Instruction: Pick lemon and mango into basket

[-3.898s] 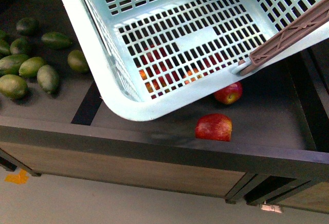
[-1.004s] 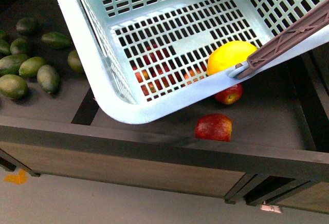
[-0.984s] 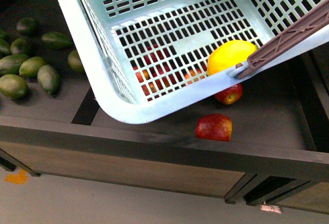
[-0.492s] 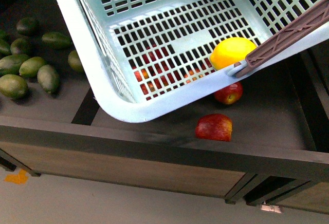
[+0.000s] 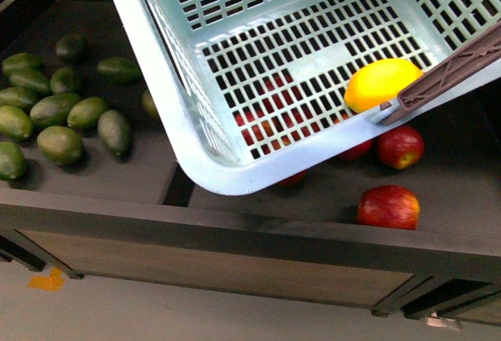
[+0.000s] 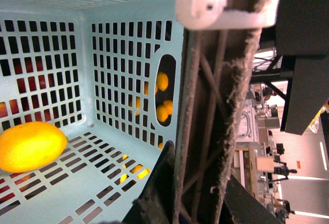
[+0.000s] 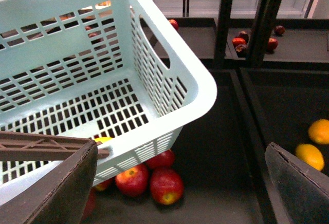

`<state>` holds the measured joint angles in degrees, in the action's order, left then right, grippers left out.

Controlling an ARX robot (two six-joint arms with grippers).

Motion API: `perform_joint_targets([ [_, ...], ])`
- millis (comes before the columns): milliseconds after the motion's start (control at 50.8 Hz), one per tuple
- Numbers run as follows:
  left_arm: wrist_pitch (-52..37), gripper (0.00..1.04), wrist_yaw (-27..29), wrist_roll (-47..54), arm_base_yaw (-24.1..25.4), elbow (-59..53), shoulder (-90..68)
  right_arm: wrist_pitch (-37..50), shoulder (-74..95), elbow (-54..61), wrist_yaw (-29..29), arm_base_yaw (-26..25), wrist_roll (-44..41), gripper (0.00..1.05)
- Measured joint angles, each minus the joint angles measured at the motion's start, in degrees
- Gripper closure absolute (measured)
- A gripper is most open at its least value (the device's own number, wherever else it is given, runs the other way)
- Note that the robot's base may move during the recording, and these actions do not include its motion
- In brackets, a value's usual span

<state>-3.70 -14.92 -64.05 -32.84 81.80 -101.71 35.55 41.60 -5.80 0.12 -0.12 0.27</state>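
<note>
The dark worktop (image 5: 141, 173) runs across the scene, split by a divider into a left compartment and a right one. Above it hangs the light aqua basket (image 5: 176, 102), clear of the surface and tilted with its near-left corner lowest; it reaches over the divider and much of the right compartment. Its brown handle (image 5: 454, 67) slants off the near-right rim towards the far right.

In the left wrist view the left pincer (image 6: 198, 193) is pressed together on that handle, with a dark finger on each side of the brown bar, so it carries the basket. The right pincer (image 7: 181, 152) is spread wide and pinches nothing; its two dark fingers (image 7: 56, 183) stand well apart, near the basket's outer wall but not touching it.

The lemon (image 5: 383, 83), oblong and deep orange-yellow, lies inside the basket on the slotted bottom; it sits in the near-right corner, touching the near wall just beside the handle's hinge; no other fruit is in the basket.

About ten dark green oval fruits (image 5: 61, 144) lie clustered in the left compartment. Red apples (image 5: 388, 206) lie in the right compartment: two in the open near the right end, and more under the basket, showing through its slots. From the right wrist view two small orange-yellow fruits (image 7: 310, 155) lie in a neighbouring compartment, across a dark divider from the apples; whether they are lemons I cannot tell.
</note>
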Motion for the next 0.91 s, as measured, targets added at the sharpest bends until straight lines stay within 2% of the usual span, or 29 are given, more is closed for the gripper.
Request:
perform_joint_targets([
  [906,0.0,0.98,0.61,0.74,0.76,0.02,0.02,0.0,-0.09,0.17,-0.13,0.07,-0.02,0.09],
])
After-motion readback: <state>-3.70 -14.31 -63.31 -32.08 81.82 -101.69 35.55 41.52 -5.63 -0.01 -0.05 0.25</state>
